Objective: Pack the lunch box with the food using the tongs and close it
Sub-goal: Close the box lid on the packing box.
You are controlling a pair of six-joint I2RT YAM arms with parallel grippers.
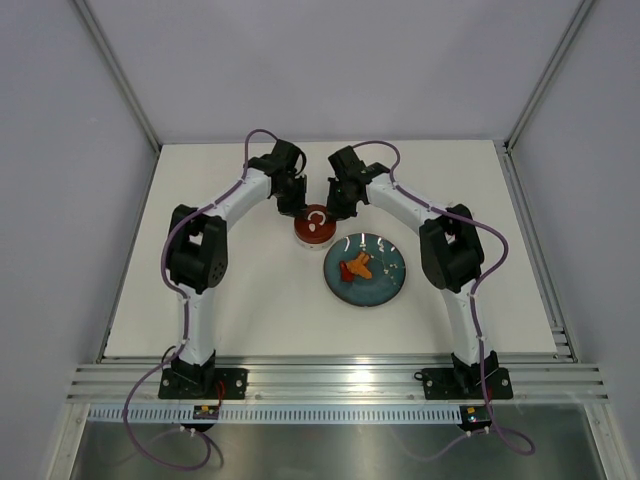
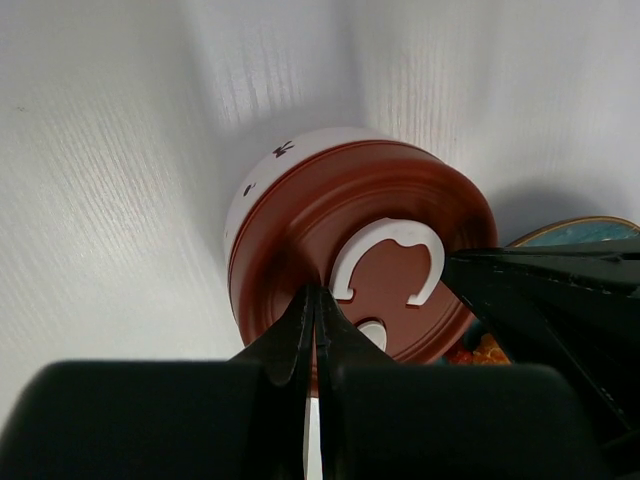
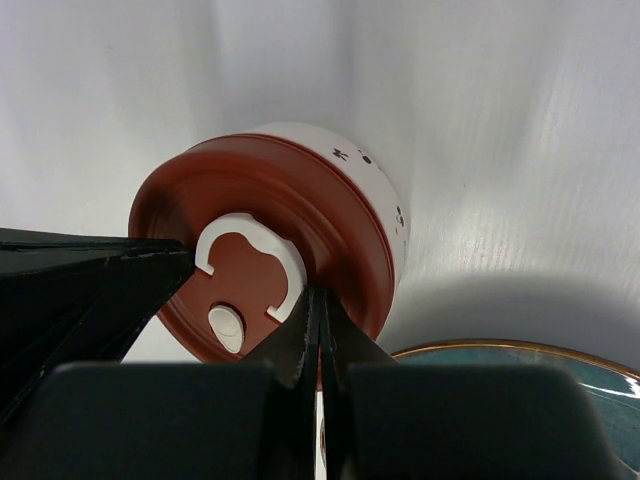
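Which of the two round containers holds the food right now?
The wide teal plate, with orange and red food on it; the smaller lunch box beside it has its red lid on.

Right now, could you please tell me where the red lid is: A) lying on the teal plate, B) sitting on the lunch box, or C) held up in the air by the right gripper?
B: the red lid covers the lunch box beside the teal plate, which holds orange food pieces.

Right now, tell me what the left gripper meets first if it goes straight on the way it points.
The red lid on the lunch box: the shut left gripper points at its top, perhaps touching it.
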